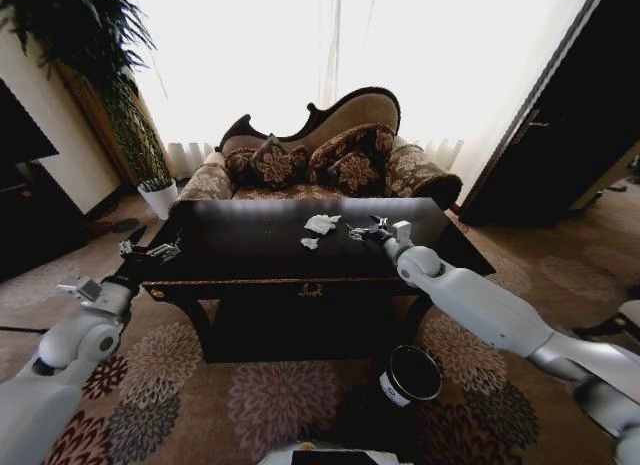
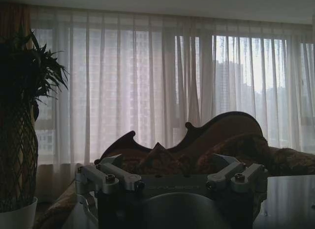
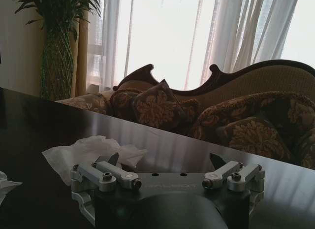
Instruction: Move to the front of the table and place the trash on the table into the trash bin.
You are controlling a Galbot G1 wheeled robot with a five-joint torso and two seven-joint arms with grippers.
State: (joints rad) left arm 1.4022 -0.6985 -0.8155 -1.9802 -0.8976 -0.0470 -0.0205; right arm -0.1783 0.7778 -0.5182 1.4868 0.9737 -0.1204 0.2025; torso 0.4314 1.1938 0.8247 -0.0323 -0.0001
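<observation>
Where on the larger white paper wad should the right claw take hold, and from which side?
Judging by its low, spread, crumpled shape, grip the larger white paper wad across its raised middle folds, coming from above on the near, robot side. The open right claw already faces it over the table.

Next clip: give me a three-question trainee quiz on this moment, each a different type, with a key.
1. True or false: the right gripper is shut on a paper wad.
2. Where does the trash bin stand? A) on the table B) on the carpet in front of the table C) on the sofa
3. Which gripper hovers by the table's left front corner?

Key: 1. False, it is open and empty, just short of the wad. 2. B. 3. The left gripper.
</observation>
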